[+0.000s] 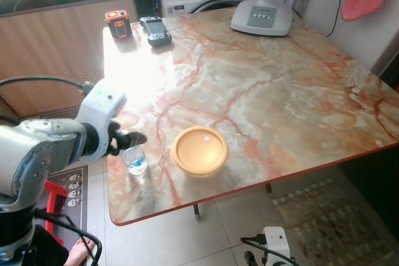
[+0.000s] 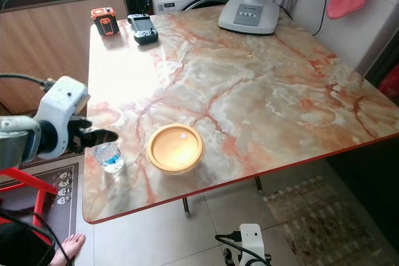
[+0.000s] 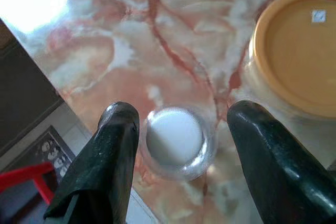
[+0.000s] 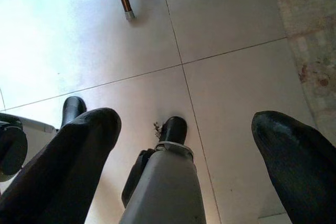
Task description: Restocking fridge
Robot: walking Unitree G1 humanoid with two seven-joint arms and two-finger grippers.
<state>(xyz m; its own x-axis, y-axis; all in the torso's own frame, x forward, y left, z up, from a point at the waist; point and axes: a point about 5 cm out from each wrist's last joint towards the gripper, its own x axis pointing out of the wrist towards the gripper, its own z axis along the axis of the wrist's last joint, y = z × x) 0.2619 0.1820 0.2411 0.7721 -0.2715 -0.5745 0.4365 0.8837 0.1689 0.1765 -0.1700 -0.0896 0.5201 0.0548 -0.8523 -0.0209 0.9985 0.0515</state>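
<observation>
Just above water bottle (image 3: 175, 139), left gripper (image 3: 181, 145) spread.

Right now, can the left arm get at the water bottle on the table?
Probably yes. The left tool hangs open just above the bottle, one finger on either side of its white cap. Nothing lies between them; the yellow bowl stands apart beside it.

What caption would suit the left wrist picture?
Left pincer open above a small water bottle, beside a yellow lidded container on the marble table.
</observation>
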